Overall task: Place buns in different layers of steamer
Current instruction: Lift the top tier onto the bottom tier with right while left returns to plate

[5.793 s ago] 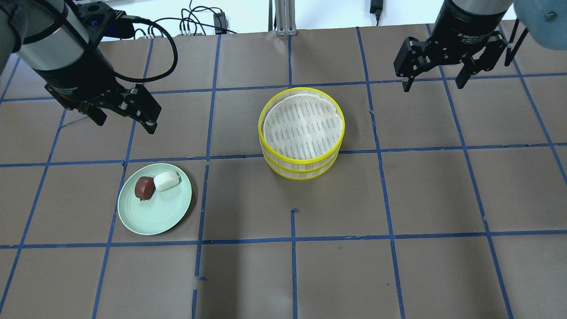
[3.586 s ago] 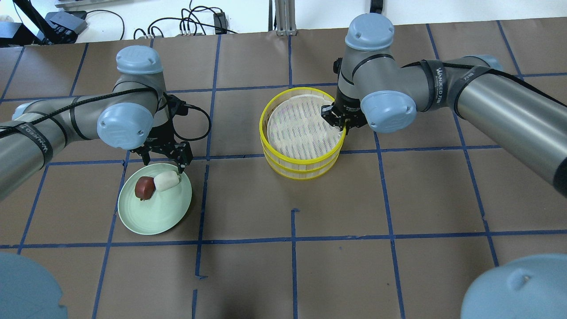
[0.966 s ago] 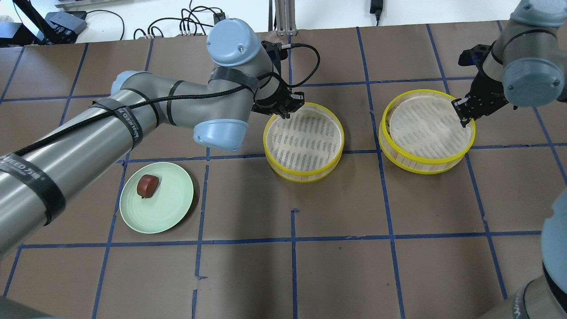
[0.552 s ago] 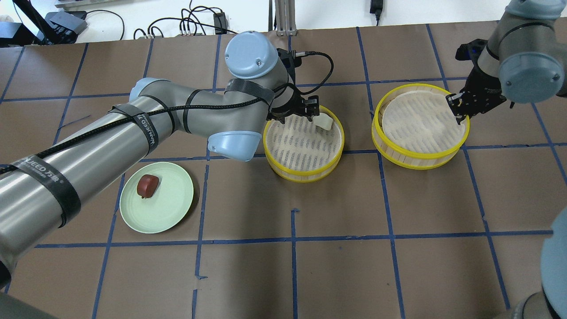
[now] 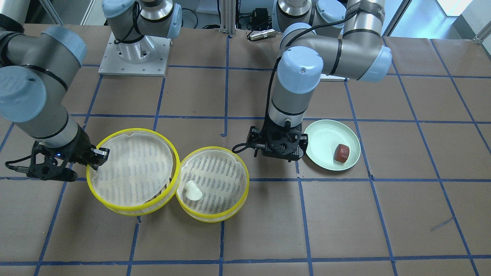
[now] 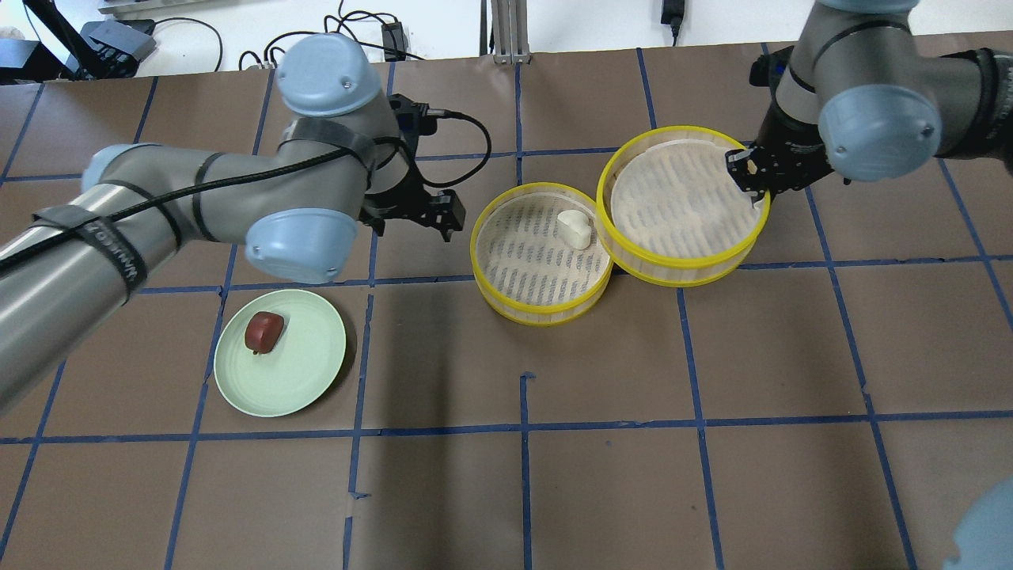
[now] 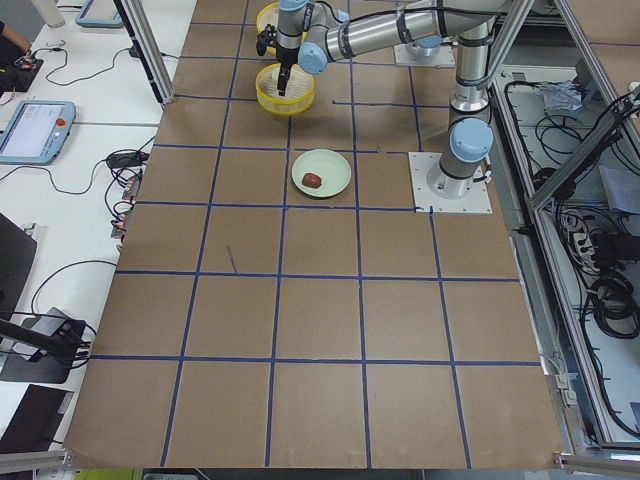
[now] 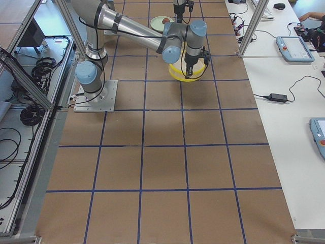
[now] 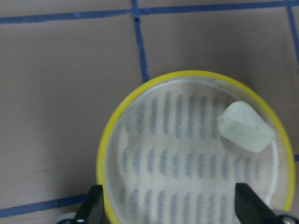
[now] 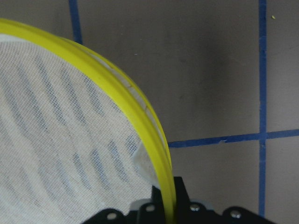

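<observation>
The white bun [image 6: 575, 229] lies in the steamer layer [image 6: 484, 273] that stands on the table, near its far right rim; it also shows in the left wrist view [image 9: 245, 127] and the front view [image 5: 193, 190]. My left gripper [image 6: 414, 226] is open and empty, left of that layer. My right gripper [image 6: 752, 178] is shut on the rim of the second steamer layer [image 6: 673, 273], held slightly raised and overlapping the first layer's right edge. The reddish-brown bun [image 6: 263, 331] lies on the pale green plate [image 6: 305, 388].
The table is brown paper with a blue tape grid. Cables and a metal post run along the far edge [image 6: 506, 32]. Both arm bases stand at the robot's side [image 5: 134, 50].
My left gripper has let go of the white bun in the table's layer and moved left, away from it. My right gripper has carried the second layer left, up against the first.
</observation>
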